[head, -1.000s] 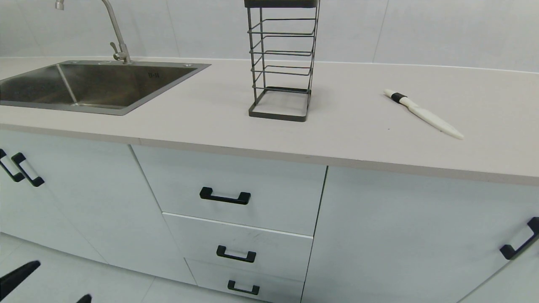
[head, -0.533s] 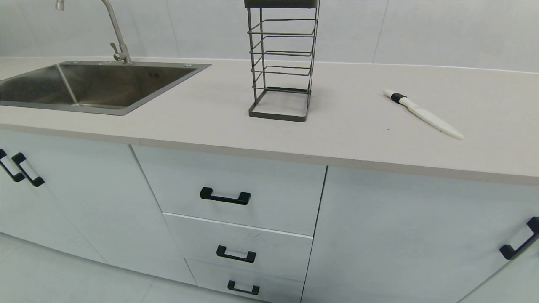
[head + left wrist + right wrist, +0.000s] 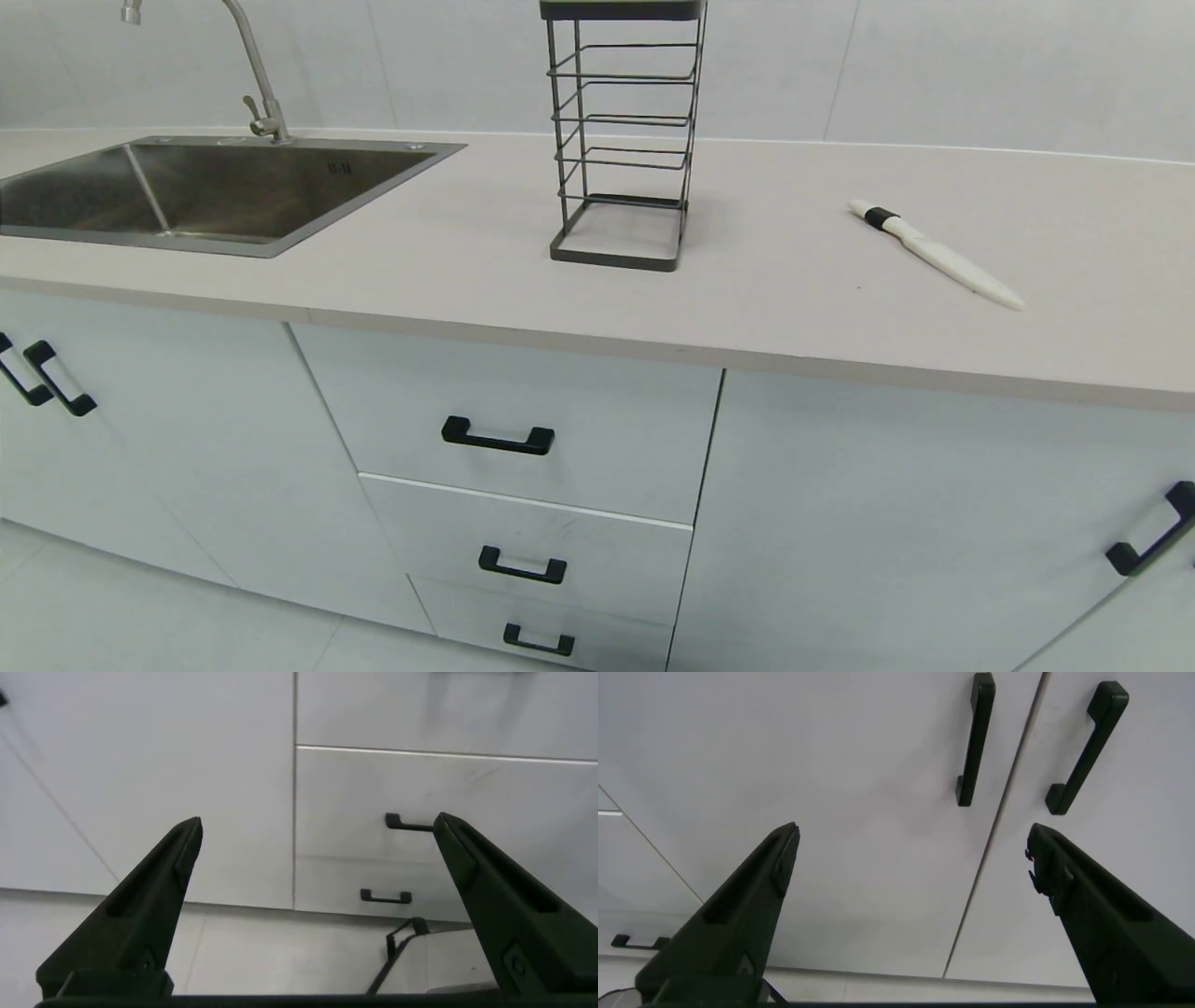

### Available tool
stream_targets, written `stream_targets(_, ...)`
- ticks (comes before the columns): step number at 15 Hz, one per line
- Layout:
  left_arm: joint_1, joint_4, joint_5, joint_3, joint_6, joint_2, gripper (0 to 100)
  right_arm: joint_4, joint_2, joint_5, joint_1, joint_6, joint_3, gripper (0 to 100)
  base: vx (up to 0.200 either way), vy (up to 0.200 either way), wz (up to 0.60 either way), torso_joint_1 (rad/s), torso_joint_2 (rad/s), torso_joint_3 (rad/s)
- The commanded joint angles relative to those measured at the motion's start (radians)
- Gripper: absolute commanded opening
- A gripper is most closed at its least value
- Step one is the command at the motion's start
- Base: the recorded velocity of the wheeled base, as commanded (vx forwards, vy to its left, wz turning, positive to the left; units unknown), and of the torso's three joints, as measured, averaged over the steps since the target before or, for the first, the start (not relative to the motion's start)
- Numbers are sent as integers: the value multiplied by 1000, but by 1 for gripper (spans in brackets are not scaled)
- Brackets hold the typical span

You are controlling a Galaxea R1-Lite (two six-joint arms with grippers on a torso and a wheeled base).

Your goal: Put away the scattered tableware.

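Note:
A white knife with a black band (image 3: 935, 253) lies flat on the countertop (image 3: 803, 289) at the right. A tall black wire rack (image 3: 623, 140) stands upright mid-counter, left of the knife. My left gripper (image 3: 318, 831) is open, low down, facing the white drawer fronts (image 3: 439, 793), nothing between its fingers. My right gripper (image 3: 913, 840) is open too, facing white cabinet doors with two black handles (image 3: 974, 737), and holds nothing.
A steel sink (image 3: 201, 191) with a curved tap (image 3: 257, 75) is set into the counter at the left. Below the counter are three stacked drawers with black handles (image 3: 498, 437) and cabinet doors on either side. A dark cable (image 3: 397, 952) lies on the floor.
A black gripper tip at the head view's lower left has dropped out of that view. The head camera has shifted very slightly. The knife and rack stay put.

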Motion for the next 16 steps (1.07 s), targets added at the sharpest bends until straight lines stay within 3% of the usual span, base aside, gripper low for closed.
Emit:
stream_targets(1,11,-2,-11,0,-5,-35,100,-1,2,0,-2,0,0,100,0,0,-600,-2,2,2)
stream_targets(7,9,-1,-11,0,-2,-38,100,-1,2,0,0,0,0,100,0,0,0,0,0,0)
stream_targets(10,9,-1,-6,0,-8,-38,100,-1,2,0,0,0,0,100,0,0,-600,4,-2,7)
stream_targets(16,9,1,-8,0,-7,-38,100,-1,2,0,0,0,0,100,0,0,0,0,0,0)
